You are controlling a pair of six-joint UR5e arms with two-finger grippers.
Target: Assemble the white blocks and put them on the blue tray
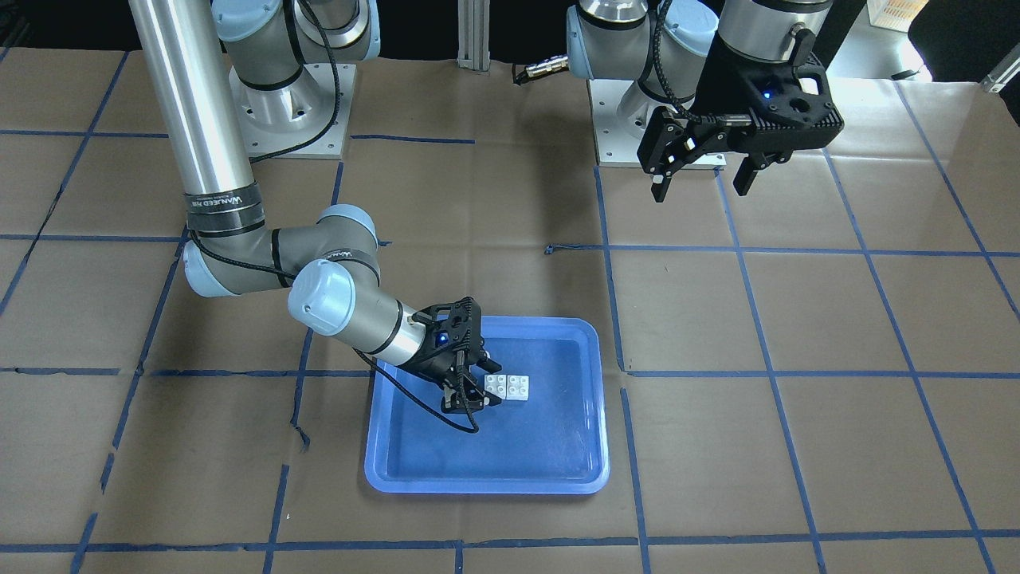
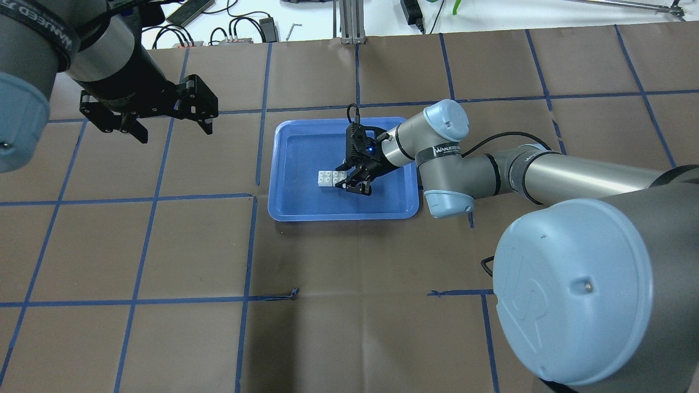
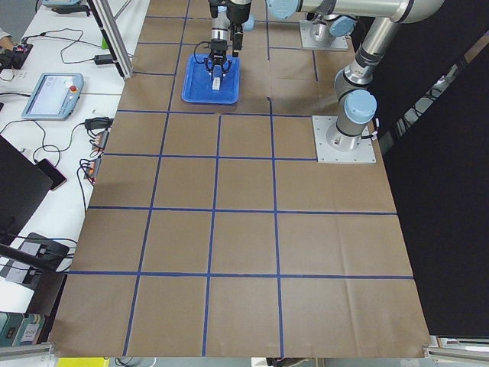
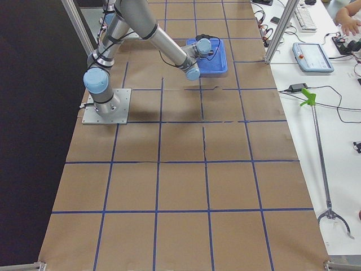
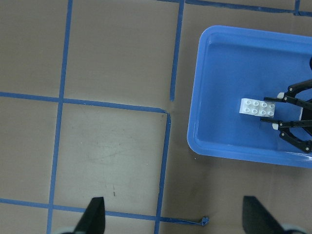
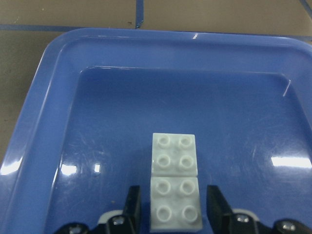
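Observation:
Two white blocks (image 1: 508, 387) lie side by side, touching, on the floor of the blue tray (image 1: 486, 482). They also show in the overhead view (image 2: 331, 178) and the left wrist view (image 5: 258, 107). My right gripper (image 1: 478, 384) is open and low in the tray. In the right wrist view its fingers (image 6: 132, 204) stand on either side of the near block (image 6: 175, 209) with small gaps; the far block (image 6: 174, 156) lies beyond. My left gripper (image 1: 701, 191) is open and empty, held high over bare table beside the tray (image 2: 344, 215).
The table is covered in brown paper with a grid of blue tape (image 2: 251, 245). The arm bases (image 1: 291, 104) stand at the robot's edge. Cables and devices (image 2: 240, 33) lie beyond the far edge in the overhead view.

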